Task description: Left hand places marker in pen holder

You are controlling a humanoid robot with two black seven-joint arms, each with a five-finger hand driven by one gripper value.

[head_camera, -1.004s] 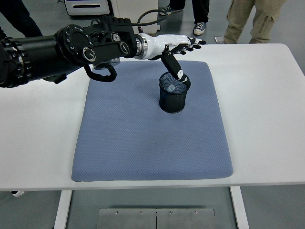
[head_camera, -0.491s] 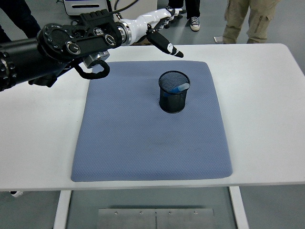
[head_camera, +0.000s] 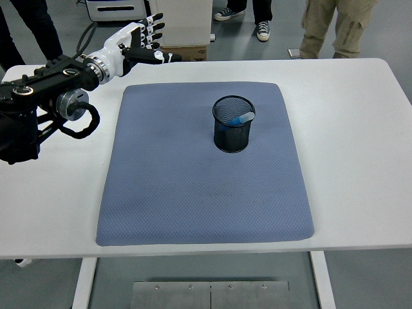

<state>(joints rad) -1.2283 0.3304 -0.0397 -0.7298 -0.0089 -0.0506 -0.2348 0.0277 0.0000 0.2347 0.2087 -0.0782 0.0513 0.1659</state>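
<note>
A black mesh pen holder stands upright on a blue-grey mat on the white table. A marker leans inside it, tip at the rim. The left hand hovers over the far left corner, fingers spread, holding nothing.

The left arm enters from the left edge and angles up toward the far left corner of the tabletop. Its black forearm ends in a white wrist section, with a looped black cable hanging beneath it. The left hand is raised above the far edge, its black-tipped fingers spread and extended, holding nothing. The thumb points rightward.
</note>
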